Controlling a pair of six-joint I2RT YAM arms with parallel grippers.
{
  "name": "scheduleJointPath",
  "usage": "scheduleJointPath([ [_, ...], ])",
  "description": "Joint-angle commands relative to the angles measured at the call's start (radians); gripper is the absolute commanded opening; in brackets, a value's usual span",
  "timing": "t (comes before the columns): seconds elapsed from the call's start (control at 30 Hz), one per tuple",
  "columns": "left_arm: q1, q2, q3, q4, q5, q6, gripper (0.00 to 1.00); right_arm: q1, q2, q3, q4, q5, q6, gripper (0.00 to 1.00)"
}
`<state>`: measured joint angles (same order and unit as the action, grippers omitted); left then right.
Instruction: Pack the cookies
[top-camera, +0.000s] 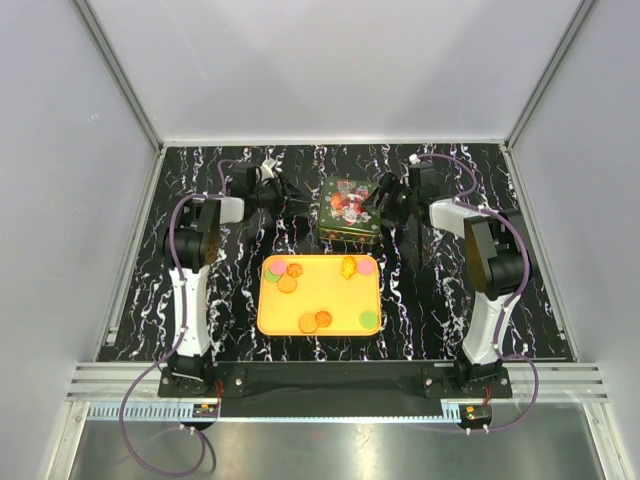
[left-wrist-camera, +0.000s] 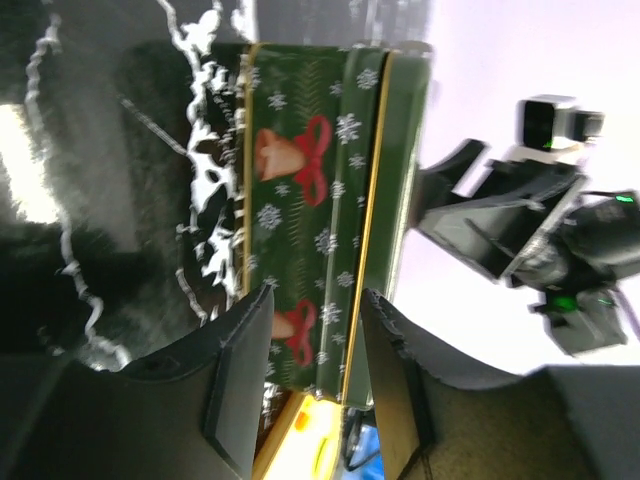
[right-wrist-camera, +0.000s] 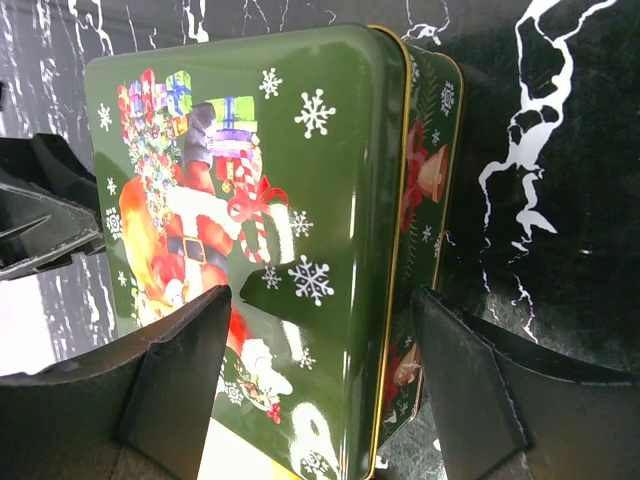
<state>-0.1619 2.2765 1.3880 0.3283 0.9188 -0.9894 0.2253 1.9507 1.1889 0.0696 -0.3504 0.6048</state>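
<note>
The shut lid, printed with a Santa and snowflakes, hides the inside of the green rectangular Christmas tin (top-camera: 350, 210), and the overhead view is too small to show the picture clearly. Both wrist cameras sit close to the tin (left-wrist-camera: 310, 200) (right-wrist-camera: 280, 200) and the right one cuts it off at the bottom, where only a sliver of yellow shows. The left gripper (top-camera: 303, 205) (left-wrist-camera: 320, 295) is at the tin's left end with its jaws apart, and the bell-printed side wall shows between them. The right gripper (top-camera: 381, 209) (right-wrist-camera: 320, 295) is at the right end, jaws spread wide across the lid's near edge. Its pads may be just clear of the metal, but contact cannot be made out. The cookies (top-camera: 287, 284) are small flat discs, mostly orange with two pink and two green. They lie scattered on the yellow rectangular tray (top-camera: 320, 295), just in front of the tin on the black white-veined tabletop (top-camera: 440, 300). Two orange ones near the tray's front edge overlap.
</note>
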Motion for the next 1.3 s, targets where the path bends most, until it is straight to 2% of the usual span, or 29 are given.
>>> scheduleJointPath([
  [0.0, -0.005, -0.092, 0.066, -0.208, -0.102, 0.205, 0.48, 0.020, 0.010, 0.060, -0.042, 0.047, -0.046, 0.79],
  [0.07, -0.007, -0.101, 0.074, -0.282, -0.161, 0.230, 0.49, 0.026, 0.011, 0.072, -0.063, 0.068, -0.056, 0.79],
  [0.23, -0.025, -0.138, 0.062, -0.305, -0.230, 0.256, 0.55, 0.032, 0.017, 0.087, -0.099, 0.087, -0.068, 0.79],
  [0.43, -0.059, -0.182, 0.066, -0.327, -0.294, 0.291, 0.56, 0.040, 0.014, 0.103, -0.119, 0.096, -0.071, 0.79],
  [0.73, -0.091, -0.226, 0.039, -0.294, -0.331, 0.293, 0.63, 0.046, 0.008, 0.141, -0.160, 0.100, -0.082, 0.79],
  [0.8, -0.099, -0.224, 0.052, -0.310, -0.334, 0.308, 0.66, 0.051, 0.008, 0.149, -0.175, 0.102, -0.085, 0.79],
  [0.83, -0.108, -0.222, 0.054, -0.320, -0.345, 0.311, 0.74, 0.052, 0.008, 0.153, -0.180, 0.105, -0.086, 0.79],
  [1.0, -0.119, -0.216, 0.045, -0.313, -0.356, 0.305, 0.77, 0.062, 0.014, 0.179, -0.215, 0.114, -0.097, 0.79],
  [1.03, -0.120, -0.216, 0.043, -0.311, -0.356, 0.307, 0.99, 0.065, 0.011, 0.184, -0.218, 0.119, -0.097, 0.79],
  [1.27, -0.140, -0.222, 0.033, -0.298, -0.350, 0.305, 0.99, 0.078, 0.014, 0.216, -0.263, 0.131, -0.115, 0.79],
])
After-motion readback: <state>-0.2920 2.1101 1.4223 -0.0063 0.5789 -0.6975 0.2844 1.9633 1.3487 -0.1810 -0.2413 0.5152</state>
